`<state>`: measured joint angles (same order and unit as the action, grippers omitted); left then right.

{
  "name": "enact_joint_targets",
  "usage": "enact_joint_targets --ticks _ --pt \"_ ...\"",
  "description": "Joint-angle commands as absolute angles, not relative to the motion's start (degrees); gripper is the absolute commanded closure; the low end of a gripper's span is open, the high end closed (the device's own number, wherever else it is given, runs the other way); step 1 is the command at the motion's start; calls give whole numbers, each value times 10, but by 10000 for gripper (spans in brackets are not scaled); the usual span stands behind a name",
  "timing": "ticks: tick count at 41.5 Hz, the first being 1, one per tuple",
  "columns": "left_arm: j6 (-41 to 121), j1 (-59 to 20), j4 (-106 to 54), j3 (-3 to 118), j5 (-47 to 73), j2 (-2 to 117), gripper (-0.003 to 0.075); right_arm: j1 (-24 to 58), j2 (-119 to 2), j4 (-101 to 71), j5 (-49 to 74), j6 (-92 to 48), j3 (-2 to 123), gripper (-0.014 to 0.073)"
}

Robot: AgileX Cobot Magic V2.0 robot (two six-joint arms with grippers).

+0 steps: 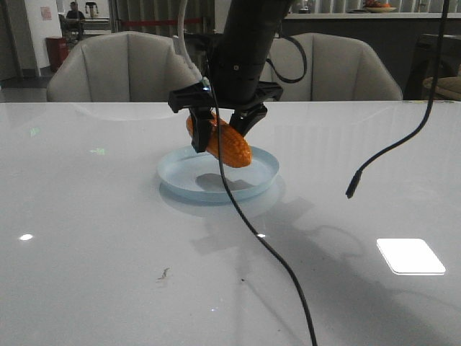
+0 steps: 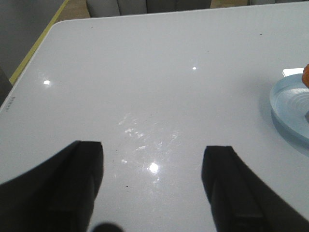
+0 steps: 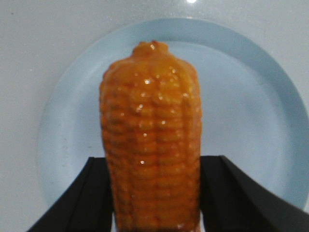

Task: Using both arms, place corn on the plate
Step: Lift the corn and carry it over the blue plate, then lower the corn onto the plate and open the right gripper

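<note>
Corn (image 1: 221, 141), orange and bumpy with kernels, sits at the centre of the front view, pinched between the black fingers of the right gripper (image 1: 218, 137) and hanging tilted, its lower end dipping toward the right of the frame. It is held above the pale blue plate (image 1: 180, 180), which lies on the white table (image 1: 86, 238) just below the middle of that picture. The low tip does not touch the plate yet. The right wrist view shows why the grip looks this way: the cob runs up the middle of the frame with a dark finger (image 3: 82, 203) pressed against each flank near its lower end, so the free end points out over the plate's middle. That should let the cob land well inside the rim.

The left gripper (image 2: 154, 188) appears only in its own wrist view, fingers spread wide apart with bare table between them and nothing held. The plate's edge shows at the right border of that frame, well apart from those fingers. The likely step in hand is lowering and releasing.
</note>
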<state>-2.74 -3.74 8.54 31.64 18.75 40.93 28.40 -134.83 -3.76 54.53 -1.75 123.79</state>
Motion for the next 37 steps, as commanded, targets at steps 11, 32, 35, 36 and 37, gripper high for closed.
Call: enact_joint_targets --ticks 11,32,35,36,37 --pt "-34 -37 82 332 146 407 234 276 -1311 -27 524 -21 1259 137" --pt "-34 -37 82 332 146 407 234 276 -1310 -25 597 -21 1259 73" --pt "-34 -37 79 332 146 407 234 276 -1310 -24 609 -21 1259 8" --pt "-34 -37 80 332 146 407 234 276 -1310 -23 609 -21 1259 -11" --pt "-34 -37 80 332 146 407 234 276 -1310 -23 606 -21 1259 -31"
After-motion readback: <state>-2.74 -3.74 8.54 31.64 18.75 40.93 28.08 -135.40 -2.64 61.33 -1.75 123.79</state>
